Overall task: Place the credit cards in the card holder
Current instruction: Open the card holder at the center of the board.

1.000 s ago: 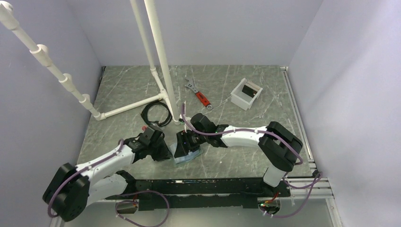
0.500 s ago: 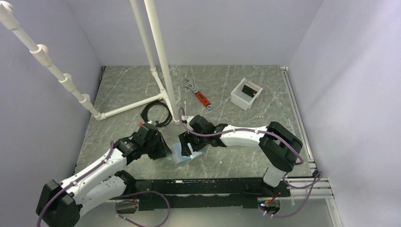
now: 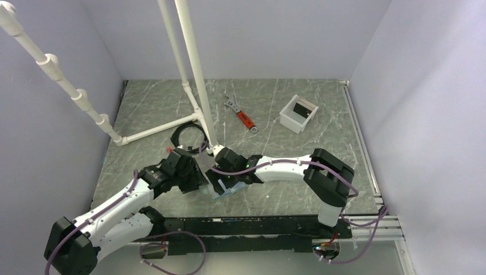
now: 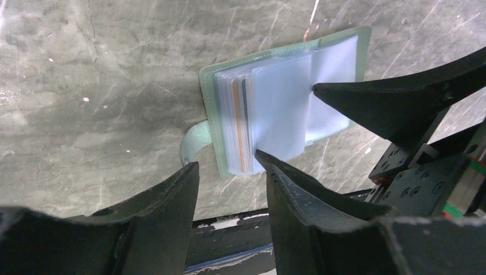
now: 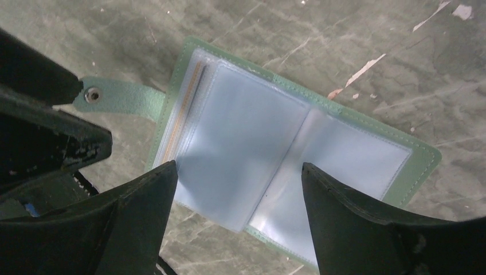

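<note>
Over the grey marbled bench [image 3: 286, 149], right gripper [image 5: 238, 165] jaws stand wide apart and empty just above the card holder [image 5: 349, 154], which lies open flat; left gripper [image 4: 226, 161] jaws, parted and empty, hover beside its strap [image 4: 192, 142].

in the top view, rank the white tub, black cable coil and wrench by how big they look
1. white tub.
2. black cable coil, so close to the tub that their order is unsure.
3. wrench, long but thin, clearly smallest.
</note>
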Available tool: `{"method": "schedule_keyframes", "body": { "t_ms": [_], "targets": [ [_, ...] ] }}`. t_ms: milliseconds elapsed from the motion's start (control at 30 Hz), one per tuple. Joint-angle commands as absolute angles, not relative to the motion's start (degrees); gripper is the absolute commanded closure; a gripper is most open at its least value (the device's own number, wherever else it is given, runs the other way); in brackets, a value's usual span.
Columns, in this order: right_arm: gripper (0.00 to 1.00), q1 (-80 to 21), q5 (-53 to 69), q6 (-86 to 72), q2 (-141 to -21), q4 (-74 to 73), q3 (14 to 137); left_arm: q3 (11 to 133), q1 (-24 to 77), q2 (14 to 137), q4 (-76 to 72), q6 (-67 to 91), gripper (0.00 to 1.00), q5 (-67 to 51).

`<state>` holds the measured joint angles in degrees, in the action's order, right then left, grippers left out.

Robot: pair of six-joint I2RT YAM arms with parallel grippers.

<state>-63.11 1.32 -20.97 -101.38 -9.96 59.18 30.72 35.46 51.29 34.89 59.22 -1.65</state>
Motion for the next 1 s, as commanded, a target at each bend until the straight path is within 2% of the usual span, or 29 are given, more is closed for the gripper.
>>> {"method": "schedule_keyframes", "body": {
  "t_ms": [0, 167, 300, 467, 633, 767, 867, 967],
  "targets": [
    [0.23, -63.5, -2.2, -20.6, -103.2, -10.3, 60.9, 29.8, 35.7, 50.1, 34.1, 59.7, 0.47, -2.1],
    [0.51, -63.3, -0.5, -22.9, -102.4, -8.0, 58.0, 29.8, 35.7, 51.1, 32.1, 59.1, 0.45, -3.4],
    [0.62, -62.4, 2.2, -25.8, -99.2, -3.4, 53.7, 29.7, 35.7, 54.7, 27.2, 57.6, 0.47, -7.1],
    [0.73, -61.5, 3.6, -27.1, -97.5, -1.0, 51.4, 30.6, 35.7, 59.8, 23.4, 56.0, 0.59, -8.1],
    [0.72, -59.4, 6.7, -28.8, -96.0, 1.8, 49.2, 30.7, 35.7, 64.8, 23.1, 54.7, 0.62, -5.7],
    [0.63, -57.9, 6.4, -29.3, -94.8, 1.3, 48.0, 33.1, 35.7, 72.6, 28.8, 55.1, 0.52, -1.5],
    [0.56, -57.7, 0.7, -26.4, -93.1, -3.6, 48.7, 33.9, 35.7, 76.2, 30.7, 55.2, 0.51, -0.2],
    [0.51, -57.7, -11.6, -24.1, -91.0, -10.7, 49.6, 33.5, 35.7, 77.2, 30.2, 55.1, 0.51, -0.4]
  ]
}}
